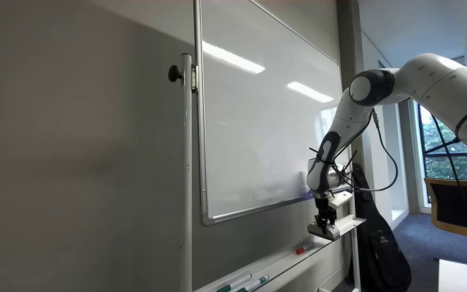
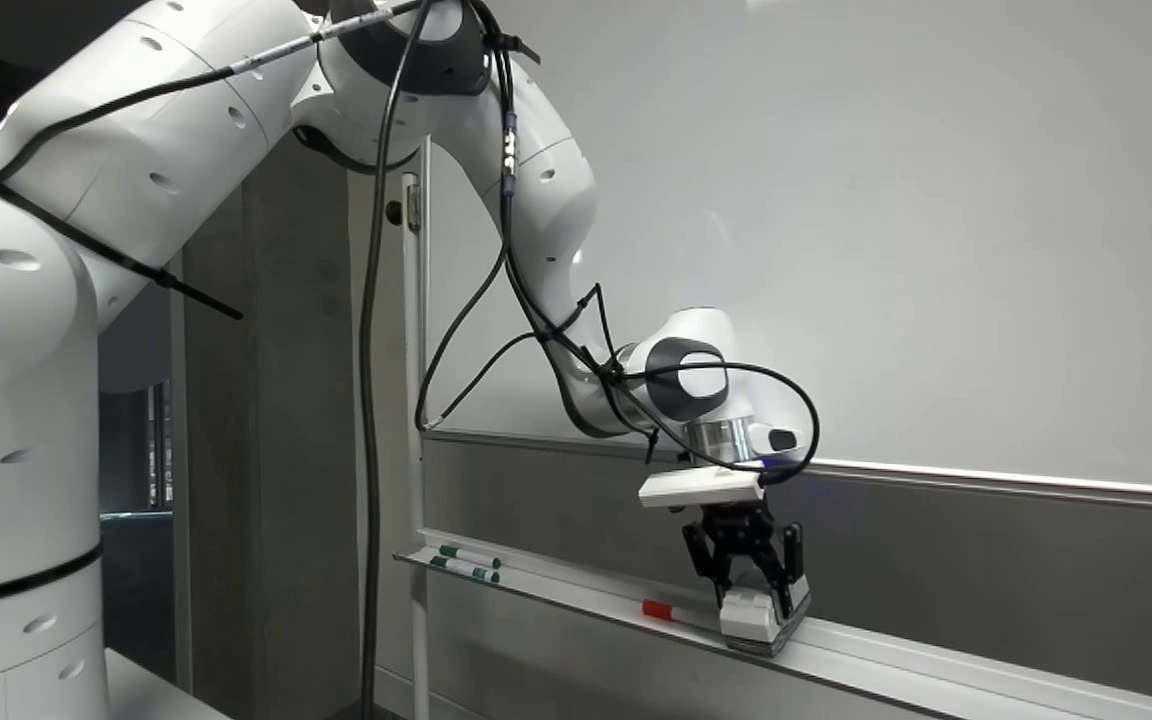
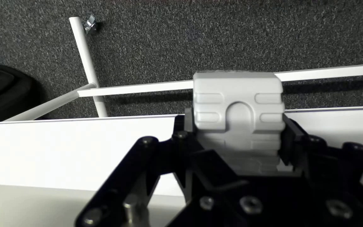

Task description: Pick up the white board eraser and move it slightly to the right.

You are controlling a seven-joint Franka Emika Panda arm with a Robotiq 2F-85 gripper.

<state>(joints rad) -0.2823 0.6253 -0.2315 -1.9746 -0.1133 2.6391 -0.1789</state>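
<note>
The white board eraser (image 2: 748, 617) is a white oblong block with a dark grey underside. It also shows in an exterior view (image 1: 333, 232) and in the wrist view (image 3: 238, 91). My black gripper (image 2: 754, 603) points down, with one finger on each long side of the eraser. In the wrist view the gripper (image 3: 239, 123) has both pads against the eraser's sides, so it is shut on it. The eraser is over the white tray (image 2: 576, 592) and looks slightly raised and tilted. Its end near the palm is partly hidden in the wrist view. No red patch shows on it.
A red-capped pen (image 2: 671, 612) lies on the tray close beside the eraser. Green-capped pens (image 2: 469, 556) lie farther along it. The whiteboard (image 1: 266, 134) stands above the tray. The stand's post (image 1: 187, 174), a black bag (image 1: 383, 247) and the dark floor (image 3: 169, 37) are around.
</note>
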